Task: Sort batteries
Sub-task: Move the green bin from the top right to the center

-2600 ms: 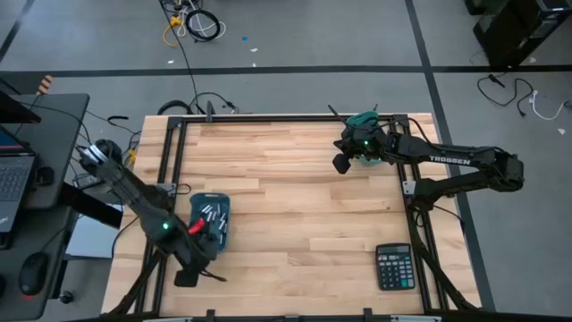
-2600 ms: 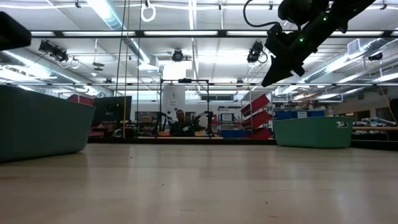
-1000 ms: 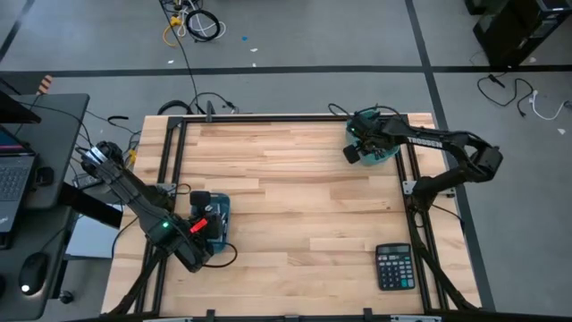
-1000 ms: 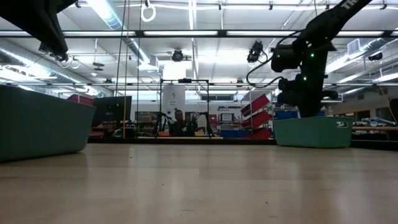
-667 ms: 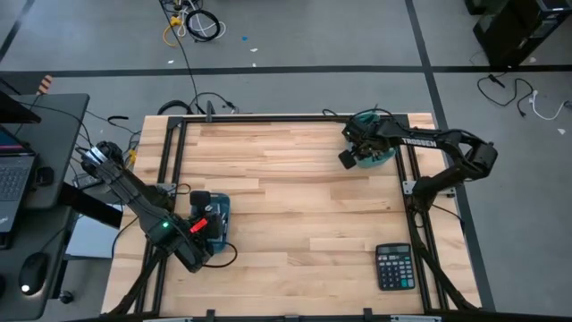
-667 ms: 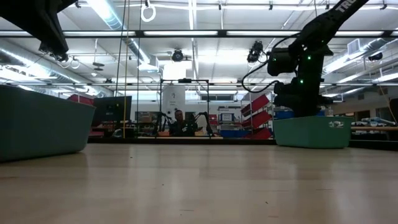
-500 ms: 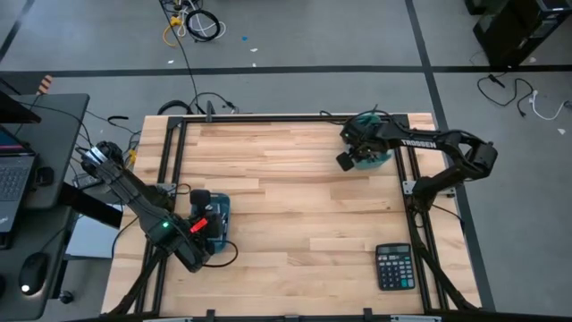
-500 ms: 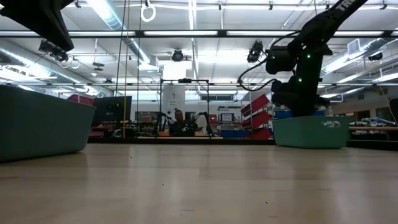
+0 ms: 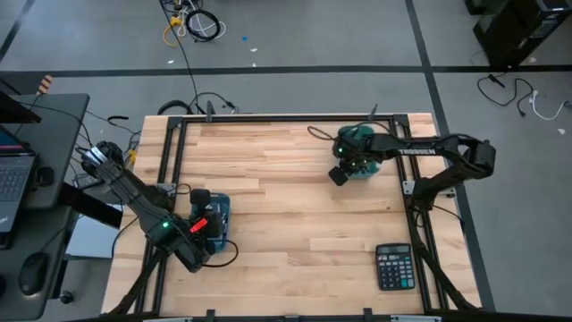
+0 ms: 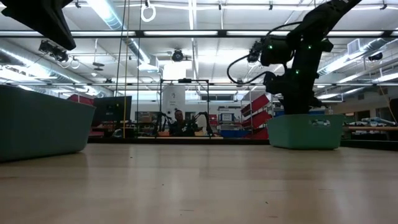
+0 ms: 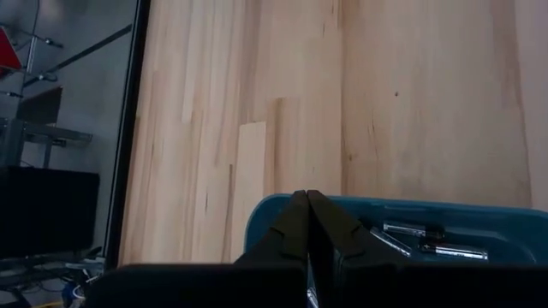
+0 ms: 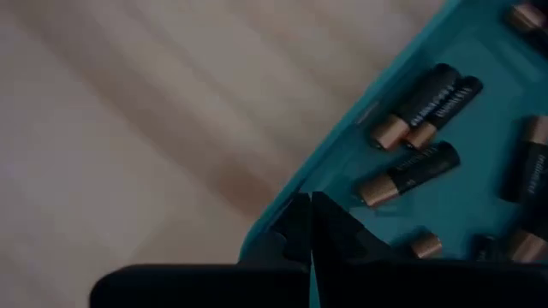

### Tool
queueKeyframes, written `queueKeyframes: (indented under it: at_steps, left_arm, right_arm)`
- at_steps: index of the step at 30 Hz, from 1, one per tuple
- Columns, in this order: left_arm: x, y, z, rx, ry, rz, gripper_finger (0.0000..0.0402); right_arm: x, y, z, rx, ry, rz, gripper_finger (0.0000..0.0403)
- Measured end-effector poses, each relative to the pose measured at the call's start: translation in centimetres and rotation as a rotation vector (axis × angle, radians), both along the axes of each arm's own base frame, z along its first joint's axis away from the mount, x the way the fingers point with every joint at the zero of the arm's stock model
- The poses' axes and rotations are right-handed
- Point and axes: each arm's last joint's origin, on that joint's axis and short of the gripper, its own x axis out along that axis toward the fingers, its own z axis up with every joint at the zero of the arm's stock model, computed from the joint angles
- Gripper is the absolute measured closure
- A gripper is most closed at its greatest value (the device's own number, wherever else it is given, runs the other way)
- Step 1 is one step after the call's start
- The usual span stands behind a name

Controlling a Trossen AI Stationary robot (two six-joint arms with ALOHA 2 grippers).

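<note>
Overhead view: I see the right gripper (image 9: 337, 174) at the near edge of the far bin (image 9: 357, 136); the left gripper (image 9: 200, 199) hovers over the near bin (image 9: 222, 215). The calculator (image 9: 393, 266) sits well apart.
Table-level view: the right arm stands over its teal bin (image 10: 305, 132).
Left wrist view: fingers pressed together, nothing held, above silver batteries (image 11: 432, 242) in the bin.
Right wrist view: fingers pinched together on the bin's rim (image 12: 342, 168); black-and-copper batteries (image 12: 421, 111) lie inside.
Risk: I judge the closed fingers could drag or tip the bin, spilling cells.
</note>
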Motion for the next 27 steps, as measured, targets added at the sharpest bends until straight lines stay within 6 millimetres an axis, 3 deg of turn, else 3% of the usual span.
queueKeyframes:
  at_steps: [13,21,27]
  left_arm:
    - [0.1,0.1,0.1,0.052,-0.023,-0.015,0.0401]
    - [0.1,0.1,0.1,0.055,-0.027,-0.015,0.0401]
    - [0.1,0.1,0.2,0.08,-0.05,-0.012,0.0401]
  right_arm:
    - [3.1,7.4,0.4,0.063,-0.146,0.139,0.0403]
    - [3.3,11.9,0.5,0.143,-0.17,0.199,0.0403]
    - [3.2,13.0,2.1,0.089,-0.219,0.201,0.0403]
